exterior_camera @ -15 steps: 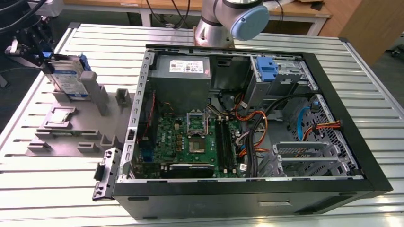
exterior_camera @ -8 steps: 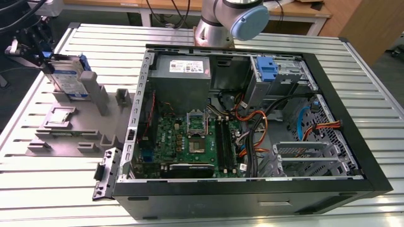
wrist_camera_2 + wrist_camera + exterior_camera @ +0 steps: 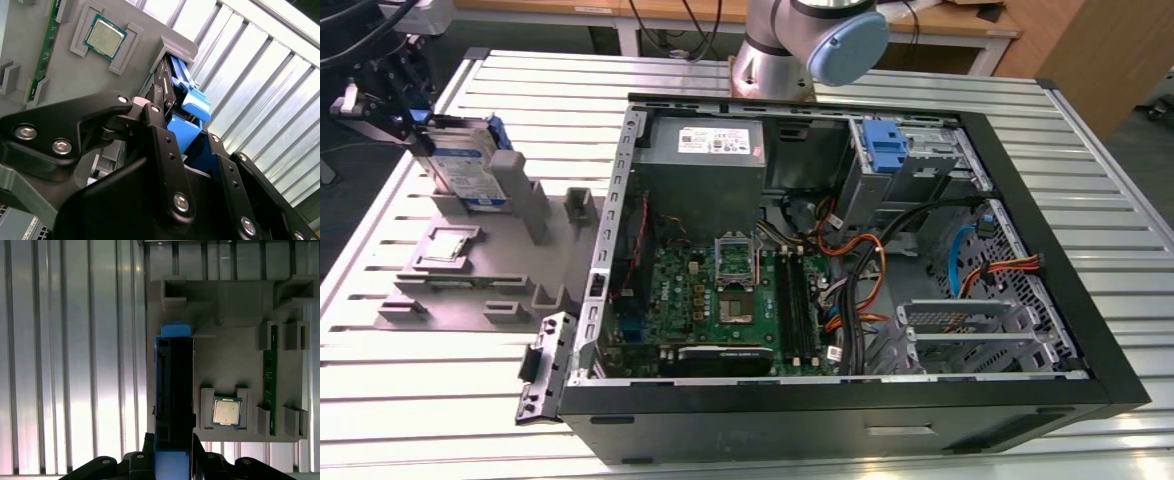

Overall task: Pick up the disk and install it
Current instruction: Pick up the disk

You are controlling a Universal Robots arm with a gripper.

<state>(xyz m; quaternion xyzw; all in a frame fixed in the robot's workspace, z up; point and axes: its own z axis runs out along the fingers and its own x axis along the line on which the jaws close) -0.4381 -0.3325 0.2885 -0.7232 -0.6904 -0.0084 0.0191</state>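
Observation:
The disk stands on edge at the far end of the grey holder tray, on the exterior view's left. It is a silver-grey drive with a white-and-blue label and a blue bracket. My gripper sits over its top edge. In both wrist views the black fingers press either side of the disk's blue bracket, so my gripper is shut on it. Whether the disk's lower edge still rests in its slot is hidden.
The open computer case lies on the exterior view's right, with a power supply, a blue caddy and a metal drive cage. The tray also holds a processor and a memory stick. The slatted table surrounds everything.

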